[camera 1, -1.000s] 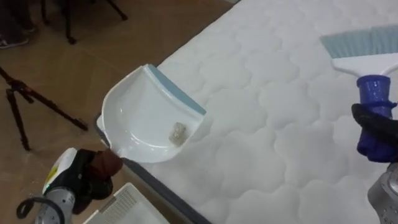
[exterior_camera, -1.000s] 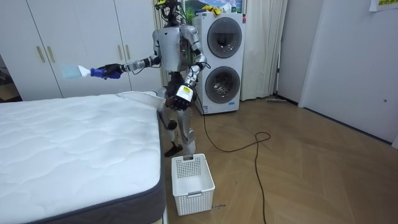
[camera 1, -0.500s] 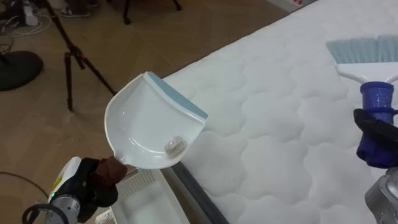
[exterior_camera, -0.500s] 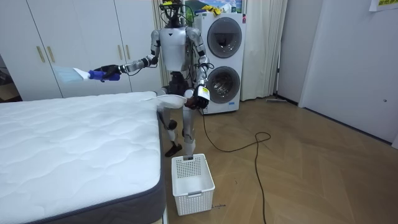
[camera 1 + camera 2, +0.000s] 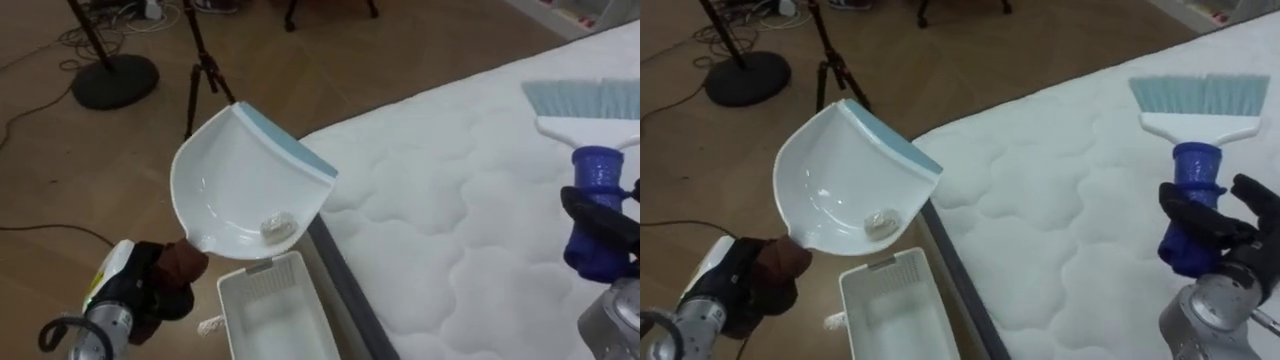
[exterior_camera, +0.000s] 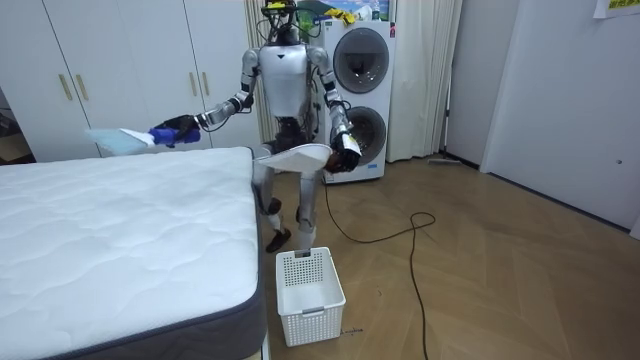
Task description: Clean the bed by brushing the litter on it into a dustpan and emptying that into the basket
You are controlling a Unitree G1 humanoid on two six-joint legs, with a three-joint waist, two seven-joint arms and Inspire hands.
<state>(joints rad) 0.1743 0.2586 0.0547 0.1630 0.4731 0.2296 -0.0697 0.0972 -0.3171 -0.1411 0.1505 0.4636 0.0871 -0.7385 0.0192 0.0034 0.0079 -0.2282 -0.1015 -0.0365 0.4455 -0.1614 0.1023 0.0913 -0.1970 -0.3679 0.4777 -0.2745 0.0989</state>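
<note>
While the left robot hand (image 5: 150,292), low at the near left, grips the white dustpan (image 5: 235,180) by its handle above the white basket (image 5: 270,318), a small scrap (image 5: 277,222) lies inside the pan. At right, the right robot hand (image 5: 603,228) clasps the blue brush (image 5: 597,170) over the bed (image 5: 450,220), bristles pointing far.

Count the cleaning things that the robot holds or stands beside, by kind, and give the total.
Dustpan: 1, held in the left hand
Brush: 1, held in the right hand
Scrap lying in the dustpan: 1
Basket on the floor beside the bed: 1
Total: 4
</note>
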